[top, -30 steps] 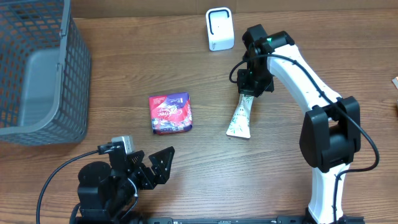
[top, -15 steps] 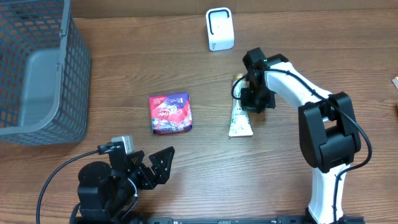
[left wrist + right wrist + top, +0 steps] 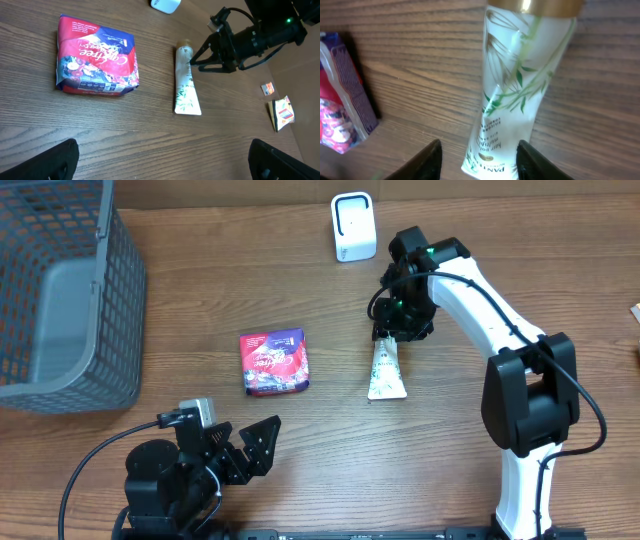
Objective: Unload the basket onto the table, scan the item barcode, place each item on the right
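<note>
White translucent plastic tube with green leaf print and gold cap, one only, lies flat on the brown wooden table, right of one red-and-purple pack of Carefree liners. Right gripper sits over its cap end, fingers spread either side of the tube; contact unclear. Left gripper gapes wide, holding nothing. One white boxy scanner, one grey mesh basket.

This looks like a robotics lab mocked up as a shop checkout, with robot arms at a wood-grain table. On it are a white scanner, a grey wire basket, a pack of Carefree liners and a tube.
</note>
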Motion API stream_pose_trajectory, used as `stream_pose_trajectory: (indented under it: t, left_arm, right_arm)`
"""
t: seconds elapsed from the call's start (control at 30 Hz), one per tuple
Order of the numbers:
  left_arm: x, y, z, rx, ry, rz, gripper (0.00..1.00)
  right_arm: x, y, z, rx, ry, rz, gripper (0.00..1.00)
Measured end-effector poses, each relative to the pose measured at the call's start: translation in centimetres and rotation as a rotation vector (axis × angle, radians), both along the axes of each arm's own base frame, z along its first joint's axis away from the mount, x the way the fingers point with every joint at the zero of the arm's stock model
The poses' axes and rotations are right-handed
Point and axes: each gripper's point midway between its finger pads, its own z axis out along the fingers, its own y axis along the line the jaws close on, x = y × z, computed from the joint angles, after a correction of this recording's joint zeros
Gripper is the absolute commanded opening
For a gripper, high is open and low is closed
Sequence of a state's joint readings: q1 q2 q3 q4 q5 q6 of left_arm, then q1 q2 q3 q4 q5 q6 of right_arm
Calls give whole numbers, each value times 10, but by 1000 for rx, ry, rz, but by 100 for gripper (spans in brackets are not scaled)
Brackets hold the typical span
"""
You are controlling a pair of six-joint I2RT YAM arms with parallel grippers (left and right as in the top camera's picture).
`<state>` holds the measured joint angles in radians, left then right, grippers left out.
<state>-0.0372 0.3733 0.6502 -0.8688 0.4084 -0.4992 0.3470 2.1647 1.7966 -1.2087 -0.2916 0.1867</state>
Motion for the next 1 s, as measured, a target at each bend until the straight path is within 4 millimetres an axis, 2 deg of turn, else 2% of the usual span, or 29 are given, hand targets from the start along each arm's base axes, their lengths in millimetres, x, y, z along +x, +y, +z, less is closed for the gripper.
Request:
stream_pose_trajectory:
  t: [0.17, 0.33, 0.4, 0.6, 0.67, 0.93, 1.0]
  left_arm:
    - [0, 0, 0, 0, 0, 0, 100]
    - [0, 0, 0, 0, 1, 0, 100]
    - [0, 0, 0, 0, 0, 0, 100]
    - [0, 0, 0, 0, 0, 0, 100]
    - [0, 0, 0, 0, 0, 0, 100]
    - [0, 0, 0, 0, 0, 0, 100]
    - [0, 0, 0, 0, 0, 0, 100]
  right_arm:
    - [5, -5, -13, -34, -28, -16, 43]
    - [4, -7, -36, -54, -48, -23, 34]
    - [2, -7, -43, -79, -62, -16, 26]
    - [2, -7, -38, -252, -163, 3, 12]
    - [1, -7, -36, -306, -192, 19, 4]
    - [-1, -11, -24, -386, -195, 32, 3]
    - [7, -7, -19, -381, -205, 30, 4]
